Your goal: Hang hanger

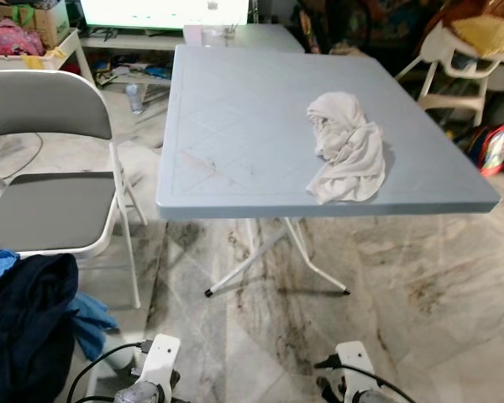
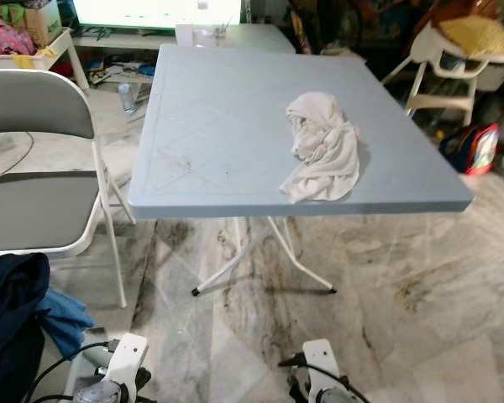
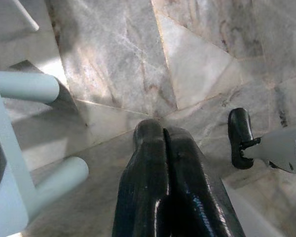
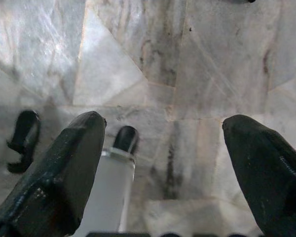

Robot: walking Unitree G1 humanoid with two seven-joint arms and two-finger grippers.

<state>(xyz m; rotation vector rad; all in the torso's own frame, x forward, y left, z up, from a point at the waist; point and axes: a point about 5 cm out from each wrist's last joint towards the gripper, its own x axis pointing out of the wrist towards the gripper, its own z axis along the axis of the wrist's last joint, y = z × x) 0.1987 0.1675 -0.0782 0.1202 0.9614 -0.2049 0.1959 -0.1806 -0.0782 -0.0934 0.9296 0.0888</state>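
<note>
The left gripper [image 3: 165,136] hangs low over the marble floor [image 3: 197,64] with its two black fingers pressed together, holding nothing; beside it are the white tubes of a chair's frame [image 3: 19,148]. The right gripper [image 4: 163,143] also hangs over the floor, its fingers spread wide and empty, a white leg with a black foot [image 4: 119,168] below it. In the head views both arms show only as white wrist parts at the bottom edge, the left [image 1: 155,365] and the right [image 1: 353,369]. Ahead stands a pale blue folding table [image 1: 235,126] on white legs. A crumpled white cloth [image 1: 344,147] lies on it slightly right of the middle, close to the front edge. To the left of the table stands a grey folding chair [image 1: 50,201], and a dark blue garment [image 1: 25,323] lies heaped in front of it. Beyond the table's far right corner is a white chair with a yellow cushion [image 1: 475,42]. No hanger can be made out in any view.
</note>
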